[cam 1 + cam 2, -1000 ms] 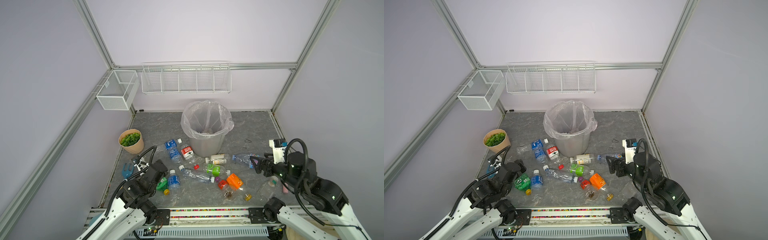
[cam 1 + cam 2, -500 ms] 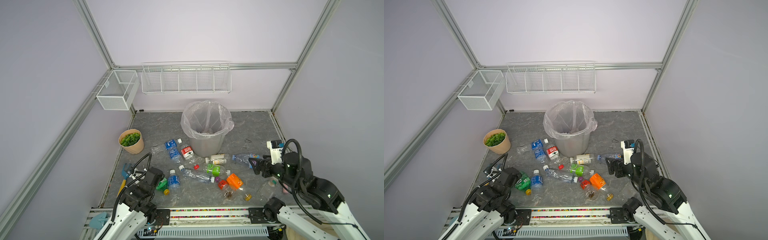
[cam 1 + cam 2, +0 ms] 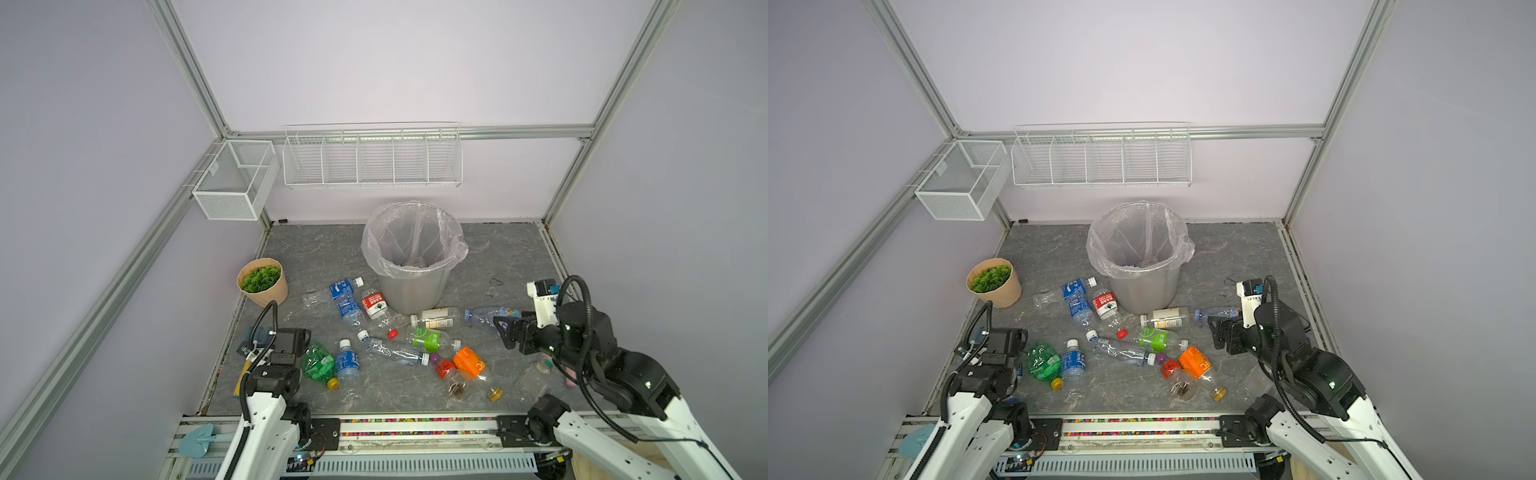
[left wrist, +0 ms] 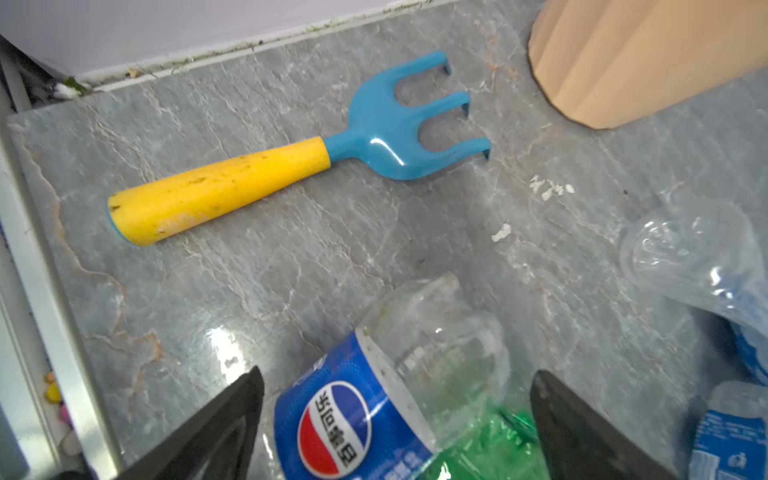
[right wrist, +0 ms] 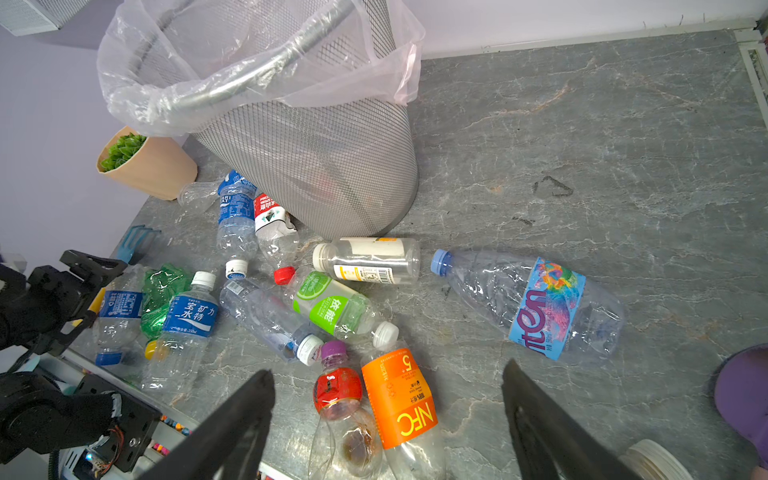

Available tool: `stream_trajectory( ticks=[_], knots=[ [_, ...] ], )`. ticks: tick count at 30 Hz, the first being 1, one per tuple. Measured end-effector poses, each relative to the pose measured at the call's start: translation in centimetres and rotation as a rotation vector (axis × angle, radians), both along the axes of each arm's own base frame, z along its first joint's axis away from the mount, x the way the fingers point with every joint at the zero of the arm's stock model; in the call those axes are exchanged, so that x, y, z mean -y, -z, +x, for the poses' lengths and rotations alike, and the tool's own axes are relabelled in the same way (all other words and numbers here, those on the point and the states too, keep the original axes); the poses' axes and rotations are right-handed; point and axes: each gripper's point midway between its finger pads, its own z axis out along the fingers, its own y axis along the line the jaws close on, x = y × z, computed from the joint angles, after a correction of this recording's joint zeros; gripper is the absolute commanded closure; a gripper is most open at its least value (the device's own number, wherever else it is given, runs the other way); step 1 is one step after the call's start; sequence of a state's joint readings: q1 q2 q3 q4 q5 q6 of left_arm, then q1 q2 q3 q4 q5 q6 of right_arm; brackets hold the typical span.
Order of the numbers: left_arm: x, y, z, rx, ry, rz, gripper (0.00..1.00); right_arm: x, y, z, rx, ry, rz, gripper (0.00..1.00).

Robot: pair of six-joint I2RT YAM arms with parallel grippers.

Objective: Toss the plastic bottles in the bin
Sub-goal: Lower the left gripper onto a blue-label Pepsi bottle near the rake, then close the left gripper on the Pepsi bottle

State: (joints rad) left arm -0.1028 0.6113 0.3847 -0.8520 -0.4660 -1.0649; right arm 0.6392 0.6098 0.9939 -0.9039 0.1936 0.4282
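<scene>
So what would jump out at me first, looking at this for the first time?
Probably the litter of plastic bottles lying on the grey floor in front of the bag-lined bin, which stands upright near the middle. The orange-labelled bottle and the crumpled green bottle are the brightest spots among them. Off to the left, a tan pot of green leaves stands at the floor's edge.

Crumpled clear plastic bottles (image 5: 266, 316) with glossy printed labels lay on the grey, marble-veined table (image 4: 291, 257), whose smooth top caught the glare. The round grey metal-mesh bin (image 5: 324, 158) wore a thin, wrinkled clear plastic liner (image 5: 137, 95). The blue plastic hand rake (image 4: 374, 129) shone glossy, while its yellow handle (image 4: 216, 191) looked matt and scuffed.
</scene>
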Motion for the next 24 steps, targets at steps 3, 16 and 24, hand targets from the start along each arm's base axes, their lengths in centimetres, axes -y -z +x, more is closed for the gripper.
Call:
stream_trajectory(
  ticks=[3, 16, 24],
  knots=[
    [0.3, 0.3, 0.5, -0.002, 0.022, -0.016, 0.01, 0.0, 0.3, 0.0, -0.006, 0.004, 0.002, 0.12],
    [2.1, 3.0, 1.6, -0.020, 0.087, -0.156, 0.15, 0.4, 0.4, 0.0, 0.001, 0.025, -0.001, 0.12],
    [2.5, 3.0, 2.4, -0.008, 0.118, -0.169, 0.53, 1.0, 0.3, 0.1, 0.018, 0.044, -0.011, 0.12]
  ],
)
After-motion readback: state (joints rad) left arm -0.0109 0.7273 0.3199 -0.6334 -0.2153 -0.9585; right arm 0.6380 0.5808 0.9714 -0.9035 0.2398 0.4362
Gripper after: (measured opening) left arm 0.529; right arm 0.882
